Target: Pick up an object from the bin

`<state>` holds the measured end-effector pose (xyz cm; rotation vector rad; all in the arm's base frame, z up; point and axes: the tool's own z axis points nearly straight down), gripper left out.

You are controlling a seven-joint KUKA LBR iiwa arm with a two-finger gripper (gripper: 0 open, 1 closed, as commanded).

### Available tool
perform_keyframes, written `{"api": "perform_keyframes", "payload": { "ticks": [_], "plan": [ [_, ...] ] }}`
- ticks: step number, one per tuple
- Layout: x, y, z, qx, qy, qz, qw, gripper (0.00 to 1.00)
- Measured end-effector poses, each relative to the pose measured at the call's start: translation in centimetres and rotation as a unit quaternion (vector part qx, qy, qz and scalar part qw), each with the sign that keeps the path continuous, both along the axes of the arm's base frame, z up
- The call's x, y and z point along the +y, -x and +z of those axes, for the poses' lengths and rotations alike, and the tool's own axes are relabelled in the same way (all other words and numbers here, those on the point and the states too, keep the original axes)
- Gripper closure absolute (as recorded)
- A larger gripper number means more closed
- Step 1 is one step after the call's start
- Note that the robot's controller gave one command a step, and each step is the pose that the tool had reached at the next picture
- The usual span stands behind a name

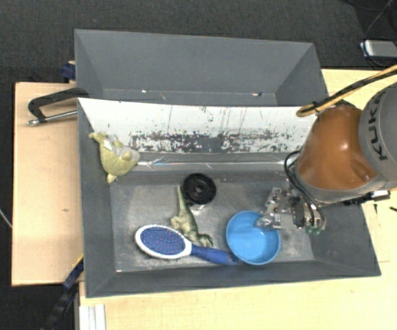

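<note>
The claw (278,213) hangs low at the right end of the bin (143,201), just at the upper right rim of a blue bowl (252,247), which sits upright on the floor near the front wall. Whether the claw is spread or pressed together I cannot tell — its metal parts are bunched under the orange cover (332,150), and nothing shows plainly between them. The bowl is the thing nearest it, so I judge it the likely target. A thin upright rim suits a pinch from above, which may be why the claw stands over the edge and not the middle. The handle of a blue brush (163,241) reaches the bowl's left side; the brush lies flat, bristles up. A green dinosaur (187,223) lies just behind that handle, and a black round cap (199,188) sits apart, nearer the back. A pale yellow-green toy (115,158) rests in the back left corner — well clear. Lifting the bowl could drag the brush handle if the two overlap.
</note>
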<state>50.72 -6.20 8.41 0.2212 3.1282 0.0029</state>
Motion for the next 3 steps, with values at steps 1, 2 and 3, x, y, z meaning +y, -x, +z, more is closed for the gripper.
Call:
{"api": "perform_keyframes", "payload": {
  "ticks": [1,2,3],
  "plan": [
    [-2.1,-2.9,8.9,-0.0050,0.002,0.000,1.0000,1.00],
    [-2.3,-3.6,19.1,-0.0052,0.002,0.006,1.0000,1.00],
    [-2.5,-3.2,11.9,0.0051,0.000,-0.007,1.0000,1.00]
  ]
}}
